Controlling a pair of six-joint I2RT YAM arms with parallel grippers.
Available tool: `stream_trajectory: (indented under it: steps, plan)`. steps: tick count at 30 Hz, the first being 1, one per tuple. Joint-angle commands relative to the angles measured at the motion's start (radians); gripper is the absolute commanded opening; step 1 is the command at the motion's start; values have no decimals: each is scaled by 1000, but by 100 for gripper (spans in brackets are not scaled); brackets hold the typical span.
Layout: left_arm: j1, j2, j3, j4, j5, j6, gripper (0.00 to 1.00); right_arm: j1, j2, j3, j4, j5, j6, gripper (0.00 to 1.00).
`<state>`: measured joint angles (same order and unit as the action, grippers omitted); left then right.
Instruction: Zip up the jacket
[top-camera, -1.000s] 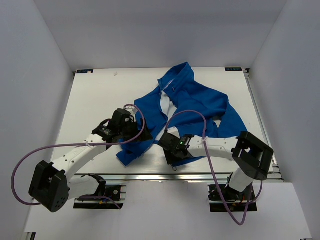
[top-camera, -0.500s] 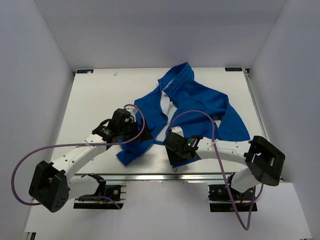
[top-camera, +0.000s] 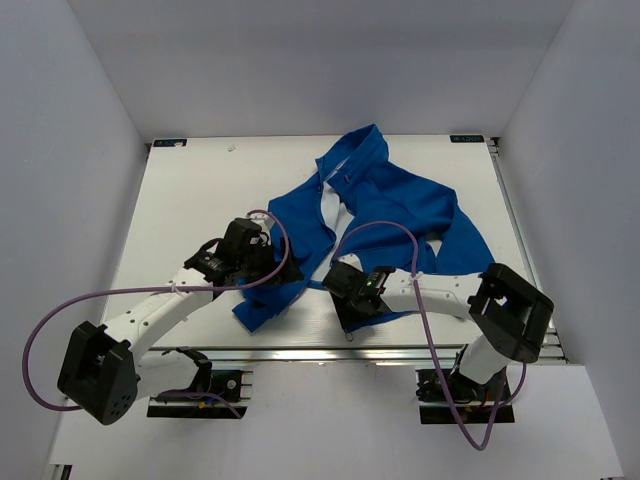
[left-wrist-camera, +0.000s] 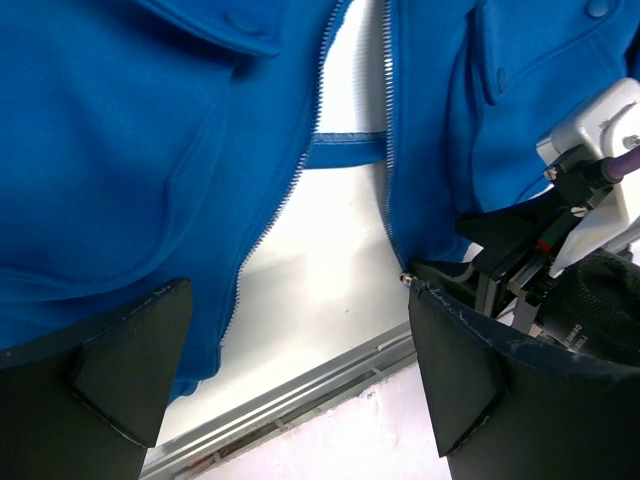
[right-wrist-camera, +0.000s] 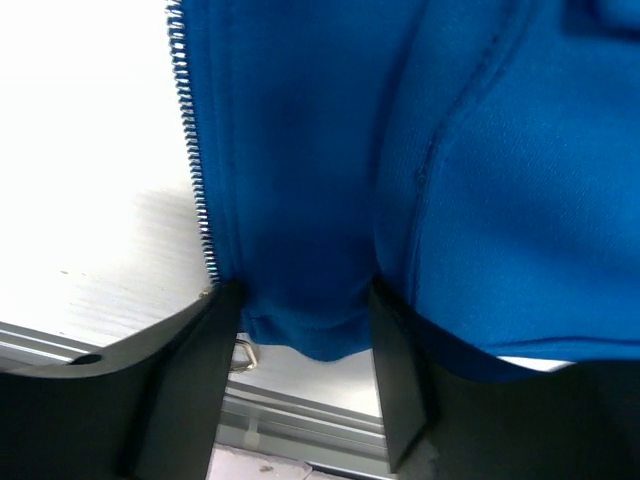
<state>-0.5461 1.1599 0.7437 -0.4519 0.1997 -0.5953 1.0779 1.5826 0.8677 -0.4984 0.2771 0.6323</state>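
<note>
Still, the right gripper (right-wrist-camera: 300, 318) is closing on the jacket (top-camera: 400, 200) hem, its elbow (top-camera: 510, 312) drawn inward.

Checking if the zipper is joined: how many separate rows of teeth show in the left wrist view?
2. One zipper row edges the jacket panel at picture left, the other the panel at picture right; bare table lies between them. Tops run off-frame.

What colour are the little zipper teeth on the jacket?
Silvery grey zipper teeth against the blue jacket. The left wrist view shows them best.
</note>
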Motion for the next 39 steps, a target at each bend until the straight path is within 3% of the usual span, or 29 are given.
stream_trajectory:
  steps: [1,4,5,7,15,19,23,27,31,34,39]
  plan:
    - [2,-40,39,-36,-42,-1,98,-7,102,-62,18,-21,-11,56]
    - [3,-45,52,-57,-62,8,98,-7,112,-73,34,-38,-22,39]
    - [3,-46,62,-71,-78,14,98,-7,111,-72,35,-39,-23,16]
    - [3,-40,72,-91,-91,23,98,-10,93,-73,40,-36,-31,0]
    - [-6,26,152,-287,-92,71,98,-116,-101,-102,109,-127,-77,0]
    - [-26,53,174,-396,-172,103,98,-164,-171,-119,106,-147,-114,0]
    - [-93,124,209,-441,-186,146,98,-211,-220,-142,106,-179,-143,0]
    - [-267,247,275,-462,-316,175,98,-239,-233,-164,126,-208,-169,0]
    - [-321,362,379,-507,-437,222,98,-249,-239,-191,150,-234,-186,0]
    - [-324,420,405,-553,-471,241,89,-259,-253,-208,159,-256,-195,0]
    - [-324,410,418,-584,-525,239,85,-274,-274,-239,182,-269,-198,0]
